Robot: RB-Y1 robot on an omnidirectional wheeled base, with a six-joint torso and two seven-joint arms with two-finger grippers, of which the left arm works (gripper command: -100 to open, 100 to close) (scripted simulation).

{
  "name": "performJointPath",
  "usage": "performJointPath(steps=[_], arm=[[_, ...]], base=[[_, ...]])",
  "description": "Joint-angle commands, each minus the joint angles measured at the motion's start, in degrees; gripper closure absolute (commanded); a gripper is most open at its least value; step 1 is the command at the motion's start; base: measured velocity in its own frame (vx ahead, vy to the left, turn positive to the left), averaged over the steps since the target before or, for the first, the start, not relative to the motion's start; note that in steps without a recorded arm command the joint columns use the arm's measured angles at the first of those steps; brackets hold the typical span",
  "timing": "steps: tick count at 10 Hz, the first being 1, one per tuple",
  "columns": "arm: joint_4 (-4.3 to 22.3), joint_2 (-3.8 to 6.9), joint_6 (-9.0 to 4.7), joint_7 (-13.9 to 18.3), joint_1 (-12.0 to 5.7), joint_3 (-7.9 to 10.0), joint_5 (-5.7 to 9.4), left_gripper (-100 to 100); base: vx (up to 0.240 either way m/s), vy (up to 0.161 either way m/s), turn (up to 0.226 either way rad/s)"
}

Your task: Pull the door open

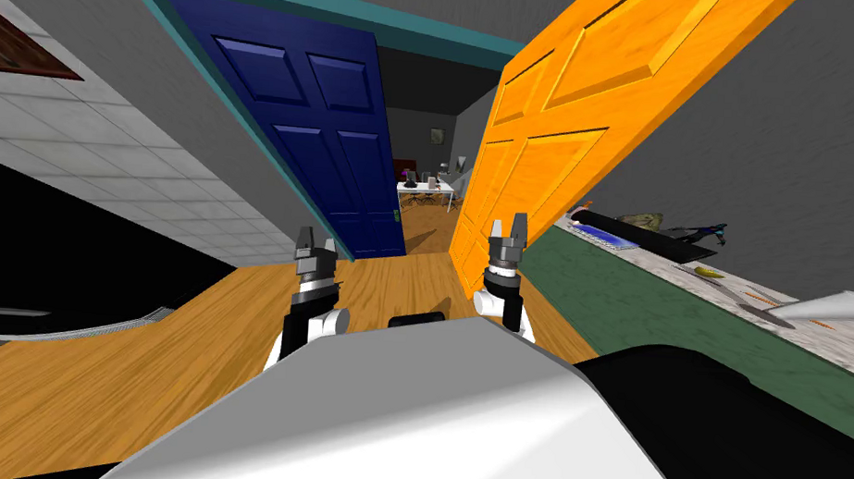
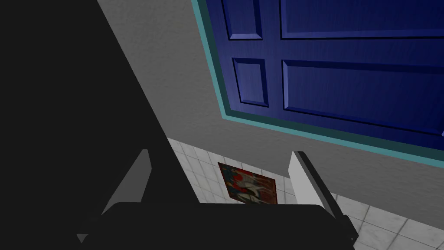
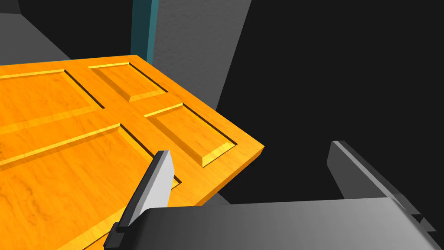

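Orange door [image 1: 553, 119] at 1 o'clock, standing open. Both jaws released, empty. Clamp your right jaws on edge; pull along arc.

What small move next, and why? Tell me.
Probably draw the right gripper back, clear of the orange door: the door stands swung wide from the teal frame, and the fingers are open, holding nothing.
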Motion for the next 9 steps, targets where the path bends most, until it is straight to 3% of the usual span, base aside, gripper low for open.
performJointPath(steps=[1, 7, 9], arm=[[2.05, 0.81, -0.67, 0.33, -0.44, 0.08, 0.16, -100], [8.57, 2.78, -2.80, 1.39, -1.85, 0.32, 0.68, -100], [12.13, 3.65, -3.97, 1.97, -2.62, 0.46, 0.96, -100]], base=[[0.121, 0.002, -0.028], [0.161, -0.011, -0.028], [0.144, -0.003, -0.043]])
